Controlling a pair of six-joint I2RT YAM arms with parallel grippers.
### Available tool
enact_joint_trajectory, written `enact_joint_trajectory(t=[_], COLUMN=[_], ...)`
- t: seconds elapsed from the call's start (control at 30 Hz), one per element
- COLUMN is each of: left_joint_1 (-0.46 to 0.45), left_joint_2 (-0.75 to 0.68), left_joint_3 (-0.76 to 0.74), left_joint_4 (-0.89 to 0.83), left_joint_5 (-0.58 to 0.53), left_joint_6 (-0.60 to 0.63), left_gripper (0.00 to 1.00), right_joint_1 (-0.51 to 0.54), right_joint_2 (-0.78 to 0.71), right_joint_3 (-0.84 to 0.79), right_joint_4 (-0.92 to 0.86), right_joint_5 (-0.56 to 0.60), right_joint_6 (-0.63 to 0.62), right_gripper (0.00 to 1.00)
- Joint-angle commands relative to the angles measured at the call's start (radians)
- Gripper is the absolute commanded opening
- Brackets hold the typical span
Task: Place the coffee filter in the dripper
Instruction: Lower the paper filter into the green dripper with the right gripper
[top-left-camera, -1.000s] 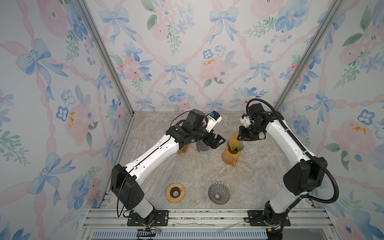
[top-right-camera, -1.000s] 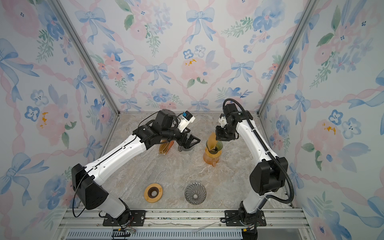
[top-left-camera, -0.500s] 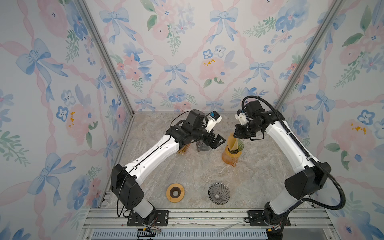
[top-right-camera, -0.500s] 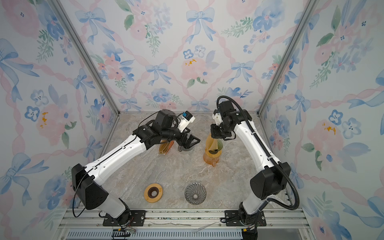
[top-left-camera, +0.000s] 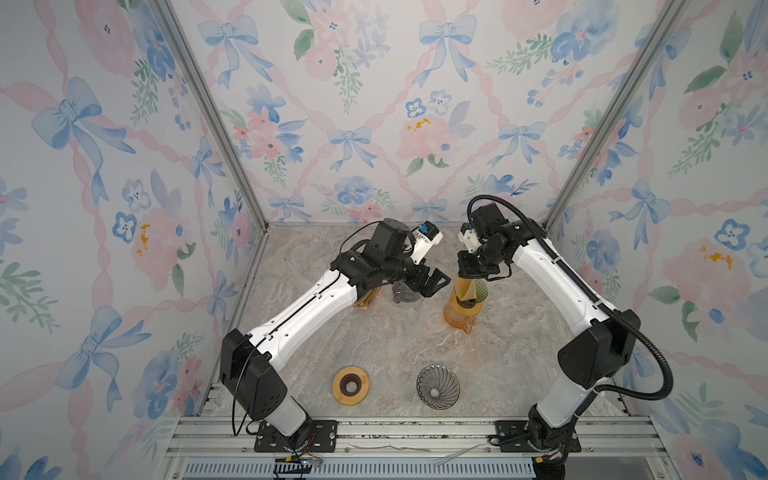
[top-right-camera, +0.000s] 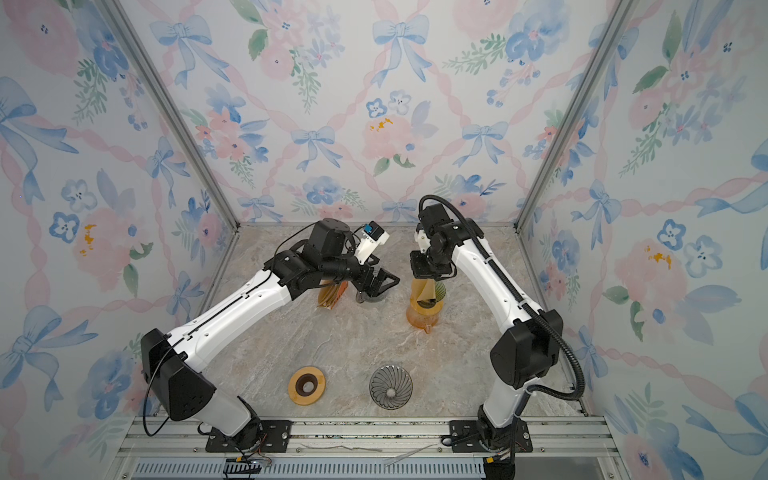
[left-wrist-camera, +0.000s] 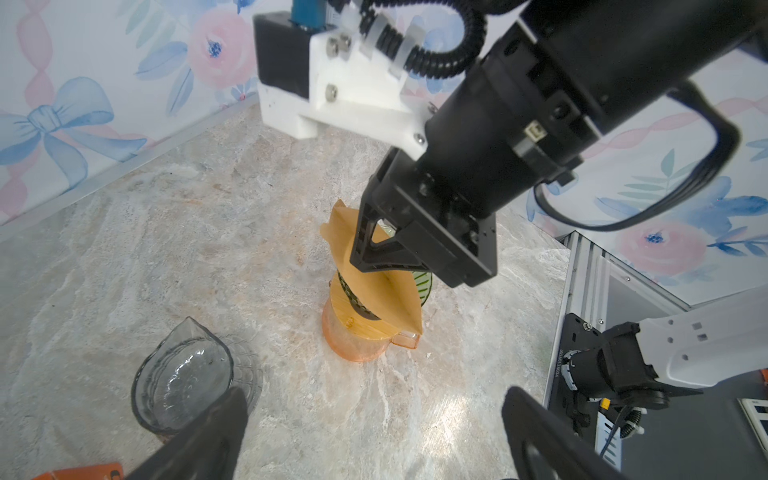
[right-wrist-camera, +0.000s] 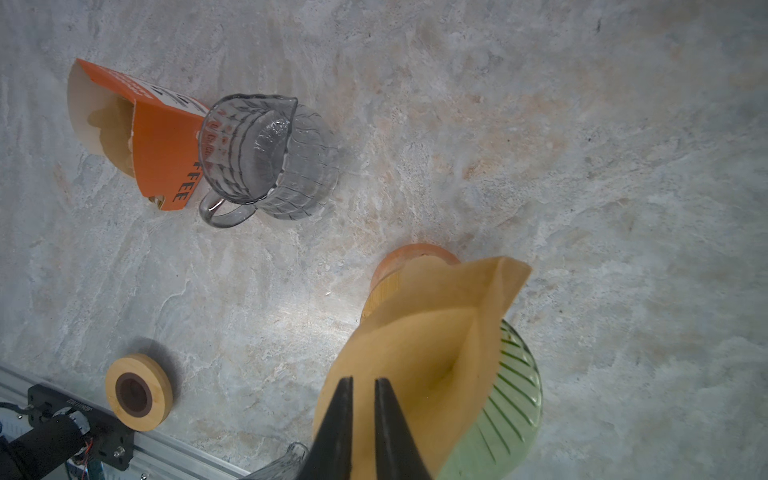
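Right gripper (right-wrist-camera: 363, 380) is pinching the tan coffee filter (right-wrist-camera: 436, 332) by its upper edge, jaws nearly together on the paper. The filter is standing folded and tilted, its lower part sitting inside the green dripper (right-wrist-camera: 511, 399) while most of it is sticking up past the rim. The dripper is resting on the orange carafe (top-left-camera: 459, 318) toward the back of the table.

Left gripper (top-left-camera: 434, 284) is hovering just beside the carafe with jaws spread wide, holding nothing. The clear glass pitcher (right-wrist-camera: 266, 158) is standing below it, a little apart from the orange filter box (right-wrist-camera: 162, 137).

Near the front edge a wooden ring (top-left-camera: 350, 385) and a grey ribbed dripper (top-left-camera: 437, 386) are sitting apart.
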Motion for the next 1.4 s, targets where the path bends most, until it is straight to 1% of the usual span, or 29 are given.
enact_joint_trajectory(t=[0.0, 0.1, 0.23, 0.3, 0.37, 0.53, 0.6, 0.77, 0.9, 1.37], left_joint_1=[0.005, 0.005, 0.005, 0.005, 0.005, 0.005, 0.005, 0.006, 0.005, 0.005], left_joint_2=[-0.022, -0.02, -0.02, -0.02, -0.02, -0.02, -0.02, -0.02, -0.017, -0.016], left_joint_3=[-0.01, -0.008, -0.008, -0.008, -0.01, -0.009, -0.01, -0.009, -0.01, -0.011], left_joint_4=[0.012, 0.012, 0.011, 0.012, 0.012, 0.011, 0.011, 0.012, 0.012, 0.013], left_joint_5=[-0.009, 0.003, 0.002, 0.002, 0.002, -0.003, -0.004, 0.004, 0.005, 0.007], left_joint_6=[0.017, 0.01, 0.01, 0.01, 0.01, 0.01, 0.01, 0.009, 0.009, 0.008], left_gripper=[0.98, 0.98, 0.98, 0.98, 0.98, 0.98, 0.98, 0.98, 0.98, 0.98], right_joint_1=[0.02, 0.034, 0.033, 0.032, 0.03, 0.019, 0.013, 0.005, 0.005, -0.009], right_joint_2=[0.011, 0.014, 0.008, 0.007, 0.005, 0.006, 0.004, 0.006, 0.018, 0.013], right_joint_3=[0.013, 0.011, -0.015, -0.024, -0.036, -0.064, -0.079, -0.119, -0.136, -0.212], right_joint_4=[-0.054, -0.089, -0.102, -0.103, -0.09, -0.044, -0.019, 0.036, 0.047, 0.086], right_joint_5=[0.086, 0.173, 0.217, 0.223, 0.215, 0.171, 0.144, 0.102, 0.099, 0.096], right_joint_6=[0.02, 0.016, 0.017, 0.019, 0.021, 0.036, 0.041, 0.053, 0.055, 0.053], right_gripper=[0.15, 0.15, 0.15, 0.17, 0.21, 0.22, 0.26, 0.27, 0.29, 0.28])
